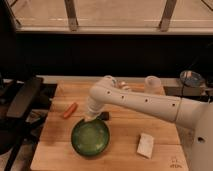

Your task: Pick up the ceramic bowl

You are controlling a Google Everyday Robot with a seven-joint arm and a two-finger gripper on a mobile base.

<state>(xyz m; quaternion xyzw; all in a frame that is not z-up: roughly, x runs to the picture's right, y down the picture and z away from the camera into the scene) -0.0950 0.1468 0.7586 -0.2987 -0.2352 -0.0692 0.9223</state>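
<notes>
The ceramic bowl (90,137) is round, shallow and glossy dark green, with pale glare marks on its inner surface. It appears tipped toward the camera, so that most of its inside shows, over the front left part of the table (125,131). The hand (90,118) is at the bowl's far rim, at the end of a smooth white arm (135,102) that reaches in from the right; a row of small dark dots runs along the arm's casing. The hand meets the rim where the arm's wrist covers it, so whether it is clamped on the bowl cannot be told.

The table is a pale wooden board with a visible grain. An orange, carrot-shaped object (69,110) lies near the left edge, apart from the bowl. A small dark object (104,116) sits just beside the bowl's far right rim, close to the wrist. A pale, crumpled rectangular piece (145,145) lies on the front right of the table, well apart from the bowl. A translucent plastic cup (152,84) stands at the back right edge, behind the arm. Left of the table is a black chair (22,100); behind it runs a dark wall under a window frame
</notes>
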